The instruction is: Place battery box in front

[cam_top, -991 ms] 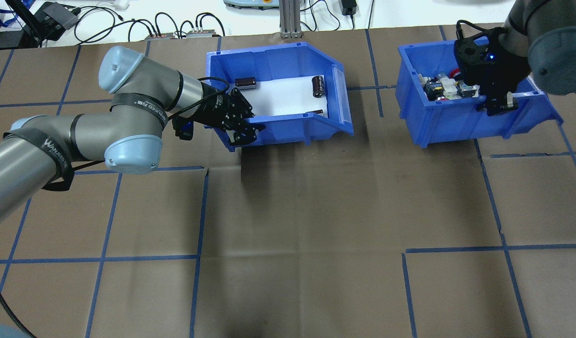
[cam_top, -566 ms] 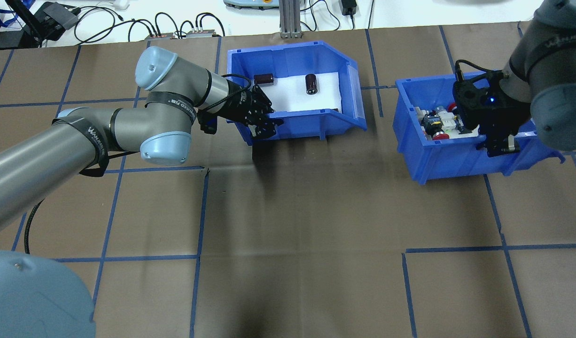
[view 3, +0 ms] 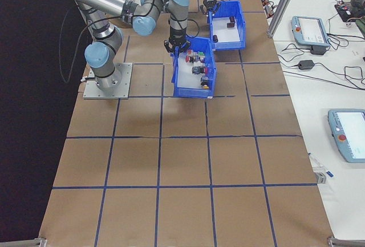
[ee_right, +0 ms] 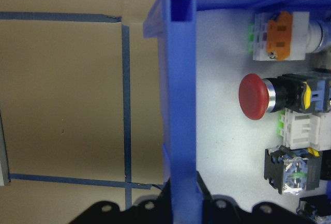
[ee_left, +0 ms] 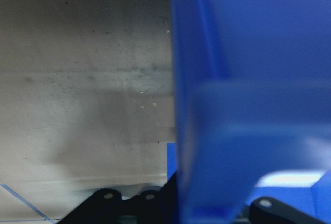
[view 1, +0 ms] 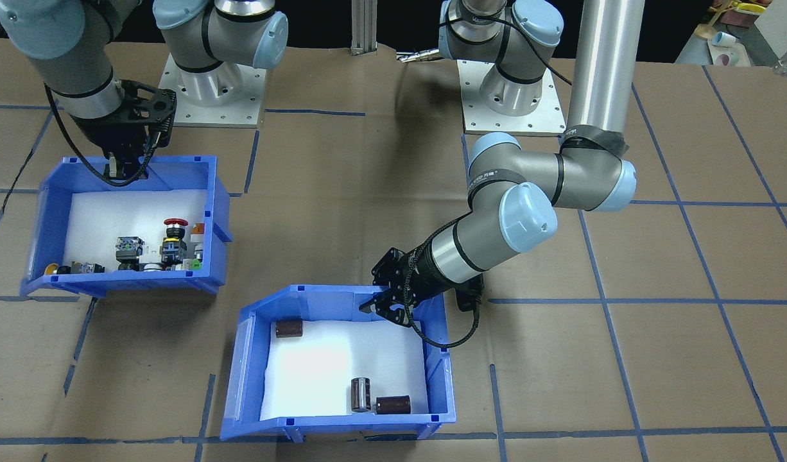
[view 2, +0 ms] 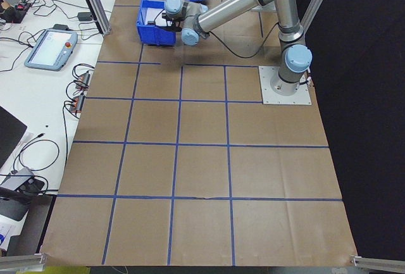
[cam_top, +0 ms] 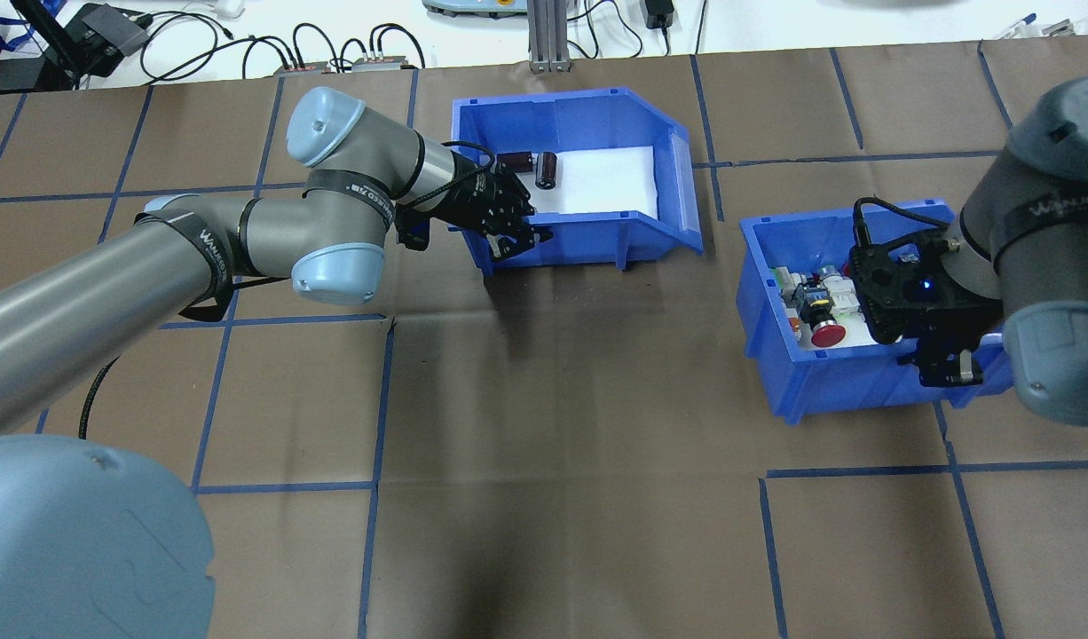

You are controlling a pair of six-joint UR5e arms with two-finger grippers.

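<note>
While three dark cylinders [view 1: 366, 394] lie in the battery box [cam_top: 597, 238], left fingers [cam_top: 519, 235] pinch its 8 o'clock corner.

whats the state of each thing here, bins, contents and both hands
battery box: upright on the table, wall held by the left hand
dark cylinders: three, loose on the white liner
left hand: shut on the battery box wall
switch bin: upright, wall held by the right hand
push-button switches: piled inside
right hand: shut on the switch bin wall
</note>
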